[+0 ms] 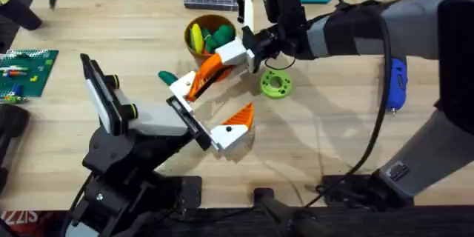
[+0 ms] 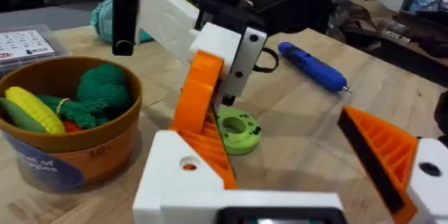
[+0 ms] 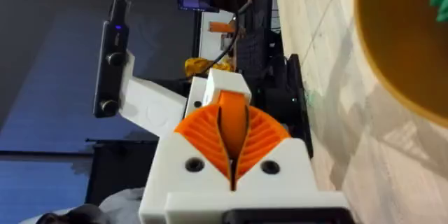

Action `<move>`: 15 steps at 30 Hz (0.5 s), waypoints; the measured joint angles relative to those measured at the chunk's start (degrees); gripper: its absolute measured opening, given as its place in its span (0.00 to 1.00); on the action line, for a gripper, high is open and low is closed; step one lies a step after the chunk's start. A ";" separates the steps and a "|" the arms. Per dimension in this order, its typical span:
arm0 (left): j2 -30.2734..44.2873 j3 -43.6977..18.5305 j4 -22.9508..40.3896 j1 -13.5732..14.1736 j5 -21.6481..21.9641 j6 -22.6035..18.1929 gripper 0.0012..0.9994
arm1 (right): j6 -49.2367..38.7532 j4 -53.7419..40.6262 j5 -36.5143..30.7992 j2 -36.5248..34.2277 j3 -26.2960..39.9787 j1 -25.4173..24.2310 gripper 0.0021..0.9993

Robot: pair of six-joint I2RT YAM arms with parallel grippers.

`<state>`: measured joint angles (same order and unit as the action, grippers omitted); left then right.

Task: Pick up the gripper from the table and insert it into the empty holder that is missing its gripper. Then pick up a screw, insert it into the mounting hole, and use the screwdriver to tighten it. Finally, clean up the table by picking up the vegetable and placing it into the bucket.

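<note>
- Right gripper (image 1: 211, 67), white w/ orange ribbed pads, is clamped on the gripper (image 1: 194, 83), a small wedge-shaped finger piece w/ a white plastic base and an orange tip. In the right wrist view the pads close around the orange tip.
- The piece's white base sits at one end of the thin black cross-plate (image 1: 189, 121) of the holder (image 1: 155, 124), the blocky white head of the black left arm. Can't tell if it's fully seated.
- Left gripper (image 1: 220, 106) is spread wide, grasping nothing. Its other white-and-orange finger (image 1: 233, 127) is on the plate's far end.
- Small round tan bucket (image 1: 209, 33) stands just behind the right gripper, w/ yellow and green toy veg inside.
- Flat green ring disc (image 1: 275, 84) lies near the right gripper.
- Blue screwdriver (image 1: 396, 85) lies well apart, to the right.
</note>
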<state>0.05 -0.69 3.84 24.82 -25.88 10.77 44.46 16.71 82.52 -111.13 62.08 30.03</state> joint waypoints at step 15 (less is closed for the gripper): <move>0.00 0.00 0.09 -0.39 9.04 -1.32 0.99 | 8.36 13.84 -7.92 -0.02 -0.22 3.32 0.02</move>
<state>0.05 -0.69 3.93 24.43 -16.84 9.45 52.82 30.56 74.60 -111.15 61.87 33.35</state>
